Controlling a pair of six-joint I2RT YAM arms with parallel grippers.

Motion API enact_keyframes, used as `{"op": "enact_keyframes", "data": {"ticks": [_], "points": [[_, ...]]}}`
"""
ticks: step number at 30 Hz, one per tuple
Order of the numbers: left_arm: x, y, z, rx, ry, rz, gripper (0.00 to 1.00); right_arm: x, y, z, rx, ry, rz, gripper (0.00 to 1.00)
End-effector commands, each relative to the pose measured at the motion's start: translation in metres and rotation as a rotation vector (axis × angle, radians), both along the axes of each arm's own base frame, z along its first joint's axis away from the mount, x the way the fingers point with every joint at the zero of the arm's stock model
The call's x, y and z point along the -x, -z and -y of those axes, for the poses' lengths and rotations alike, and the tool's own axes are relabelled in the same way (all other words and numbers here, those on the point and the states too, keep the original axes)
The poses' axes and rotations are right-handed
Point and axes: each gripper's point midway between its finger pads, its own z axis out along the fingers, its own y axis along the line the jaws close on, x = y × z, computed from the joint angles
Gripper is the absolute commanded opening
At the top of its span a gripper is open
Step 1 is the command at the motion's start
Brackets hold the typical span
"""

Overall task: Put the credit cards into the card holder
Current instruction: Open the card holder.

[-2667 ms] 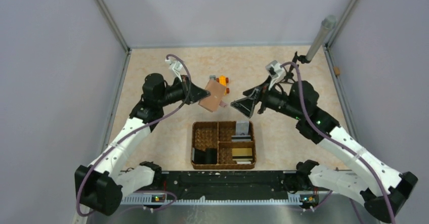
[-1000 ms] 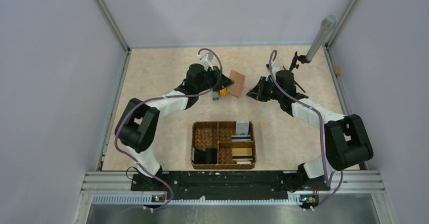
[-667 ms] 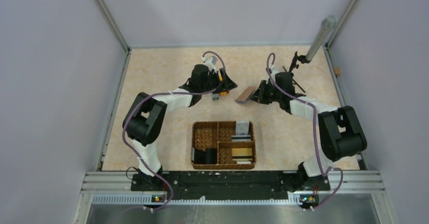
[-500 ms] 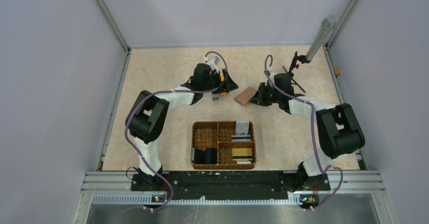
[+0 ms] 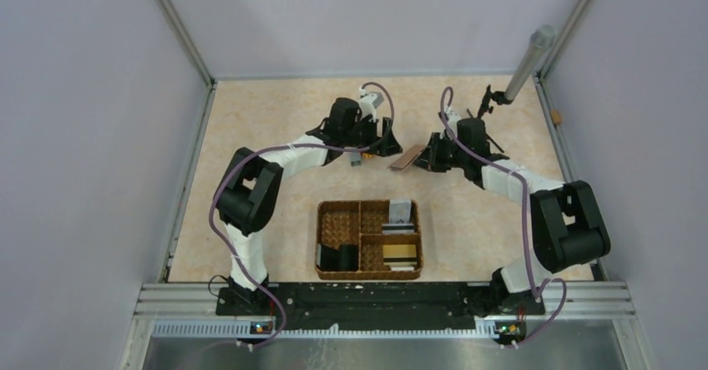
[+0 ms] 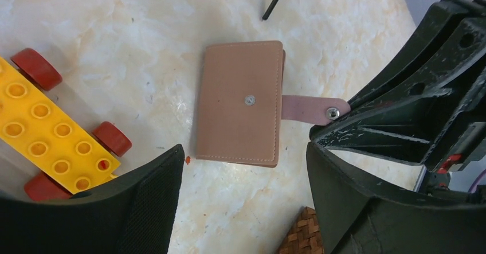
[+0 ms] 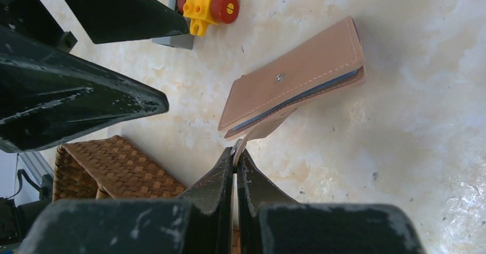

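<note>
Right gripper pinches the single card holder's strap; left gripper gapes wide above it. In front of them, credit cards in the basket blur together, uncountable.

White-and-black arms (purple cables), scuffed black fingers

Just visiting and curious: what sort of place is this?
Likely a robot test cell: plain grey walls fence a table, two arms are bolted to a metal rail, with props like a woven basket.

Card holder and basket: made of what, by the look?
The card holder looks like matte tan leather or faux leather: stitched edges, metal snap. The basket looks like woven brown wicker or similar fibre: visible weave.
</note>
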Motion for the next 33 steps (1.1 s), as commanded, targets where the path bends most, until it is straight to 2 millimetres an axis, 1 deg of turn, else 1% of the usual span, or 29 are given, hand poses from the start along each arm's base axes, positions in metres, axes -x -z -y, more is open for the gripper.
{"op": "enact_keyframes", "data": {"ticks": [1, 4, 6, 10, 13, 17, 21, 24, 27, 31, 32, 33], "points": [[0.005, 0.011, 0.006, -0.031, 0.075, 0.028, 0.78, -0.014, -0.031, 0.002, -0.006, 0.004, 0.096, 0.0], [0.011, 0.011, 0.019, -0.013, 0.125, 0.03, 0.79, -0.013, -0.03, 0.003, -0.006, 0.005, 0.09, 0.0], [0.014, 0.014, 0.026, -0.017, 0.143, 0.03, 0.79, -0.013, -0.031, 0.003, -0.004, 0.007, 0.092, 0.0], [0.013, 0.024, 0.029, -0.031, 0.137, 0.019, 0.78, -0.012, -0.03, 0.005, 0.001, 0.012, 0.088, 0.0], [0.014, 0.026, 0.031, -0.027, 0.145, 0.015, 0.77, -0.011, -0.03, 0.005, 0.003, 0.015, 0.085, 0.0], [0.018, 0.027, 0.036, -0.03, 0.162, 0.022, 0.79, -0.011, -0.03, 0.005, 0.004, 0.014, 0.084, 0.0], [0.013, 0.037, 0.035, -0.095, 0.139, 0.03, 0.79, -0.011, -0.031, 0.006, 0.005, 0.014, 0.086, 0.0], [0.005, 0.042, 0.03, -0.151, 0.093, 0.052, 0.75, -0.01, -0.033, 0.006, 0.007, 0.014, 0.089, 0.0], [-0.001, 0.043, 0.026, -0.204, 0.052, 0.08, 0.71, -0.01, -0.034, 0.007, 0.009, 0.015, 0.091, 0.0], [-0.006, 0.038, 0.025, -0.241, 0.027, 0.13, 0.69, -0.009, -0.035, 0.007, 0.009, 0.014, 0.092, 0.0], [-0.004, 0.041, 0.022, -0.265, 0.017, 0.123, 0.68, -0.008, -0.035, 0.007, 0.01, 0.013, 0.09, 0.0], [-0.005, 0.042, 0.019, -0.283, -0.005, 0.128, 0.64, -0.008, -0.034, 0.007, 0.011, 0.013, 0.089, 0.0]]}}
